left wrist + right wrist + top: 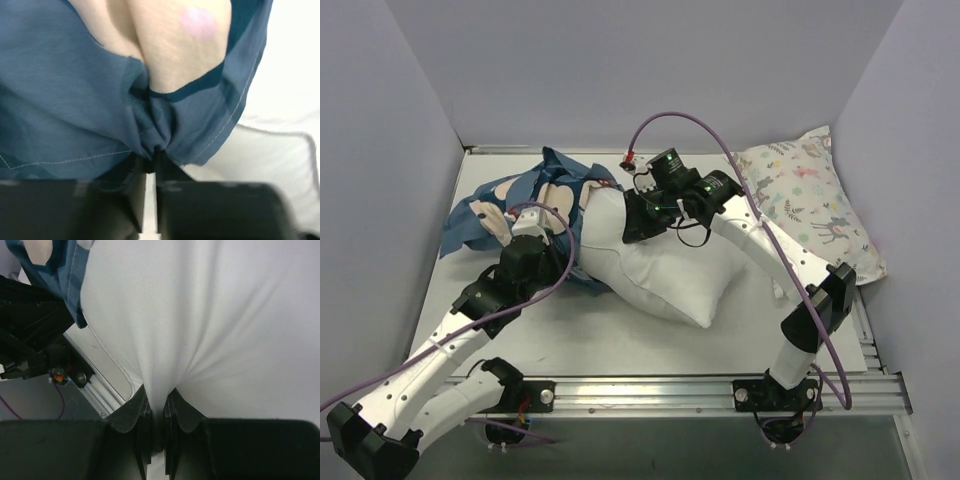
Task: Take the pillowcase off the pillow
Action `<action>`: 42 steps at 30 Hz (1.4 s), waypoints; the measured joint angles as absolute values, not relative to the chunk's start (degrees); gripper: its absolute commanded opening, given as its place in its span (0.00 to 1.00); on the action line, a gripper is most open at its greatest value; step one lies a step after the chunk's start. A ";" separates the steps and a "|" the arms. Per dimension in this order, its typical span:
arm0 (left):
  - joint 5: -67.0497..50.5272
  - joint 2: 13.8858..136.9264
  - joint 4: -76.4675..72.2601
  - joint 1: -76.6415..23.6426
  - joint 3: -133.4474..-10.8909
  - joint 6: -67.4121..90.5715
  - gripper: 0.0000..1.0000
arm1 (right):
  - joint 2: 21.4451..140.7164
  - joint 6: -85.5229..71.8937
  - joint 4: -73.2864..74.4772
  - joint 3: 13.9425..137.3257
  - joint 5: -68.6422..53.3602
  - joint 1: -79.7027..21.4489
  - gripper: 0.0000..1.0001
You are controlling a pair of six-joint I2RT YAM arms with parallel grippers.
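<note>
Our left gripper (pixel 150 162) pinches the dark navy printed fabric pillowcase (pixel 75 100); our right gripper (pixel 156 407) clamps the plain white puffy pillow (pixel 200 315), mostly bared, 1 end seemingly still covered.

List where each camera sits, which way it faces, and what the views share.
Top external: fixed above and behind the arm bases, looking down at the table; both arms show, left hand on the pillowcase, right hand on the pillow.
Left wrist: on the left arm's wrist, looking out past its own hand, shut on bunched pillowcase; pillow at right.
Right wrist: on the right arm's wrist, looking past its own hand, pinching the pillow; pillowcase upper left.
Shared: all three show pillowcase and pillow.
</note>
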State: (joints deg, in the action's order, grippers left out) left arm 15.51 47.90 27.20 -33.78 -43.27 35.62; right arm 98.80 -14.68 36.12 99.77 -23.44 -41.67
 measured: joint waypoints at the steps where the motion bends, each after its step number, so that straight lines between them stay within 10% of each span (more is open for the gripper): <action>1: 16.32 47.99 27.44 -33.80 -44.14 35.40 0.00 | 98.43 -15.03 36.29 99.83 -24.23 -41.65 0.00; 22: 29.91 64.29 46.11 -36.14 -77.08 27.49 0.00 | 91.77 -28.25 25.45 85.80 -42.78 -18.26 0.00; 28: 28.16 75.88 40.27 -36.93 -75.61 26.76 0.00 | 99.98 -25.47 26.39 88.40 -28.45 -17.34 0.65; 35: 26.02 81.93 32.14 -35.53 -76.05 27.59 0.00 | 96.42 -20.47 30.48 94.78 -6.92 -21.52 0.94; 42: 19.86 90.80 24.91 -32.34 -80.55 29.08 0.00 | 87.29 -15.59 30.20 93.62 4.12 -33.28 1.00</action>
State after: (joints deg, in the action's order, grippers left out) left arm 19.86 90.80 24.91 -32.34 -80.55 29.08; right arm 87.29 -15.59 30.20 93.62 4.12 -33.28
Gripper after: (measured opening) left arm 0.015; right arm 0.998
